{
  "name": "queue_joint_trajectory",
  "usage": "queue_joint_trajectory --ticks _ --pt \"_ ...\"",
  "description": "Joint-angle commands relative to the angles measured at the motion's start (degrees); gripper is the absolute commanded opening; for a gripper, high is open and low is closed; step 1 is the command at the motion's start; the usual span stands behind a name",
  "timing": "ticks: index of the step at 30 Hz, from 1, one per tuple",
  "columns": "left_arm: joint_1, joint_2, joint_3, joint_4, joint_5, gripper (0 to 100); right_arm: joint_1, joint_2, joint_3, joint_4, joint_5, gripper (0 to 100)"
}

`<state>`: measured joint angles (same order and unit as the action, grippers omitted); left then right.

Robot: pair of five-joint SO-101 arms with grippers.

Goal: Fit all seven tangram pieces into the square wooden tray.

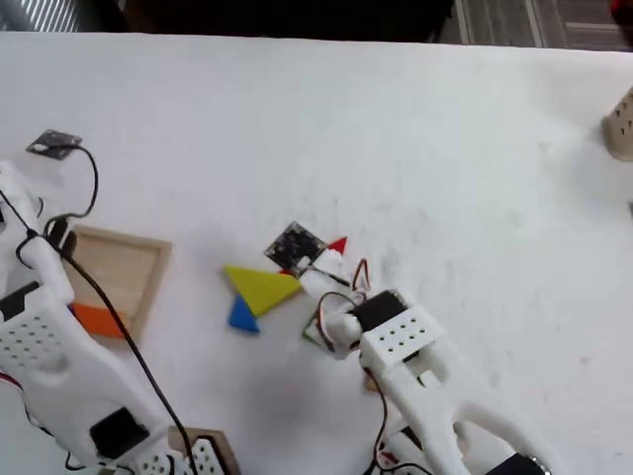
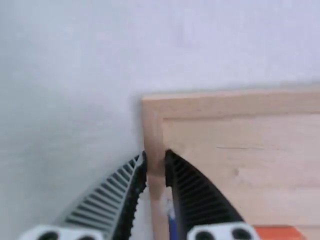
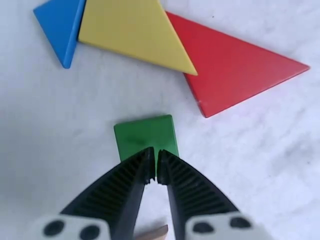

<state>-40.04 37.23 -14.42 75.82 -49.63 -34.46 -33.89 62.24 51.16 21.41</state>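
Note:
The square wooden tray (image 1: 129, 259) lies at the left with an orange piece (image 1: 98, 319) in its near corner. My left gripper (image 2: 156, 167) is shut on the tray's wall (image 2: 151, 135), one finger on each side, and the orange piece (image 2: 277, 232) shows inside. On the table lie a yellow triangle (image 1: 262, 287), a blue triangle (image 1: 242, 316), a red triangle (image 3: 230, 67) and a green square (image 3: 145, 136). My right gripper (image 3: 154, 169) is shut, its tips at the green square's near edge. Yellow (image 3: 131, 30) and blue (image 3: 59, 22) lie beyond it.
A black board with cables (image 1: 295, 247) hangs over most of the red triangle (image 1: 338, 243). A brown piece (image 3: 152, 233) lies under the right gripper. A wooden object (image 1: 213, 447) sits at the near edge, and a perforated beige block (image 1: 620, 124) at the far right.

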Motion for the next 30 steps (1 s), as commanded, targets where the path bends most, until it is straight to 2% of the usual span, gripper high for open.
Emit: queue_joint_trajectory --ticks 1,3,5,10,14,24,30 --pt "1.01 0.48 -0.62 8.44 -0.26 3 -0.22 -1.63 -0.35 -1.19 0.88 1.8" --pt "1.71 0.48 -0.62 12.57 0.97 2 -0.22 -1.63 -0.35 -1.19 0.88 1.8" --pt "1.98 0.48 -0.62 14.59 6.95 2 -0.22 -1.71 -0.35 -1.19 0.88 1.8" --pt "1.98 -0.04 -1.05 12.40 23.47 2 -0.22 -1.71 -0.35 -1.19 0.88 1.8" --pt "3.30 0.22 -0.62 10.73 31.74 2 -0.22 -1.71 -0.35 -1.19 0.88 1.8" --pt "11.65 -0.04 -0.62 10.64 37.10 2 -0.22 -1.71 -0.35 -1.19 0.88 1.8" --pt "15.52 -0.13 -1.05 10.64 37.19 2 -0.22 -1.71 -0.35 -1.19 0.88 1.8"
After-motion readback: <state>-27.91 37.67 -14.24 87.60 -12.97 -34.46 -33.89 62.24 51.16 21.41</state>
